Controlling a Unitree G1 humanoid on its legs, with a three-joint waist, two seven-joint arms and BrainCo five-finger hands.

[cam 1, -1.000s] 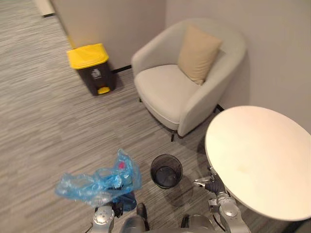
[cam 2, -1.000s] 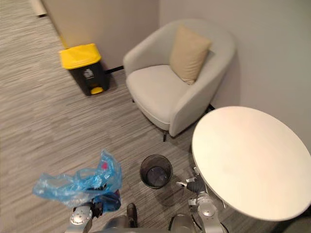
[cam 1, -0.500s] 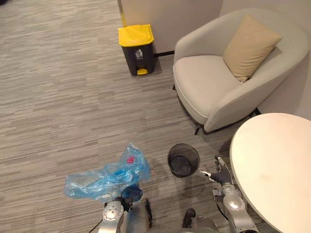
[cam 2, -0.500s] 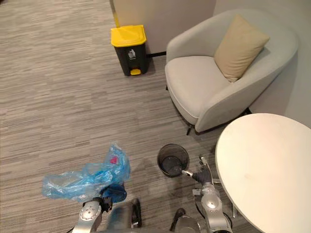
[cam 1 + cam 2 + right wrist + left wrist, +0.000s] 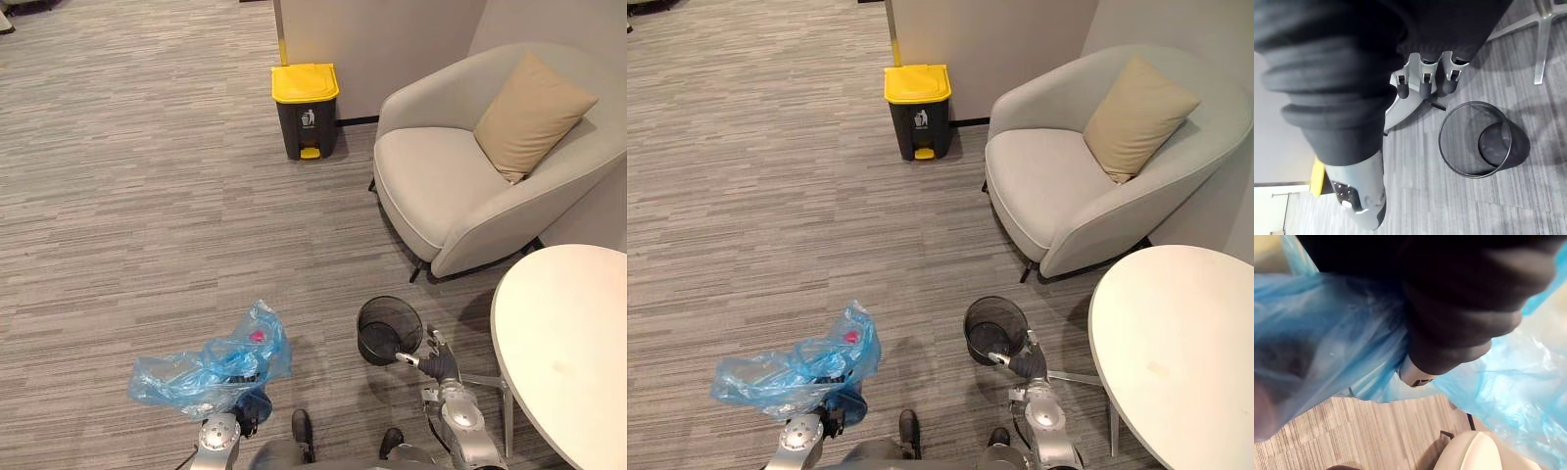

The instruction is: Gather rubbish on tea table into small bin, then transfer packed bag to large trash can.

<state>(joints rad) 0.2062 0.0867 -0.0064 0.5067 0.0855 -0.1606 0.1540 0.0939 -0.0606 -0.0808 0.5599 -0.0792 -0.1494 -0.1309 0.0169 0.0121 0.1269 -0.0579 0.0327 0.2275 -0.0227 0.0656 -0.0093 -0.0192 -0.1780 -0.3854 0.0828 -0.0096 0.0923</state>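
The blue plastic bag [image 5: 209, 364] hangs low in front of the robot on its left side, bunched and crumpled, with a small pink item [image 5: 257, 336] showing through near its upper end; it is above the grey striped carpet [image 5: 137, 196], beside the small bin [image 5: 389, 330] but not touching it; the left hand [image 5: 1459, 308] is right against the bag, whose blue film wraps round the dark cover in the left wrist view, and since the fingers are buried in the plastic I cannot tell whether they are curled or straight; the right hand [image 5: 438, 362] hovers just beside the small bin, on the side toward the tea table [image 5: 573, 352], and its fingers [image 5: 1423, 78] hang loosely, clasping nothing, with the thumb [image 5: 1364, 208] set apart from them; the small bin is a round black mesh basket standing upright on the carpet between the bag and the table's edge; the tea table is round and white, at the robot's right; the large trash can [image 5: 306, 110], dark with a yellow lid that is down, stands against the wall far ahead, well apart from the bag; to its right sits a pale grey armchair [image 5: 446, 186] with a tan cushion [image 5: 534, 116] propped against its back.
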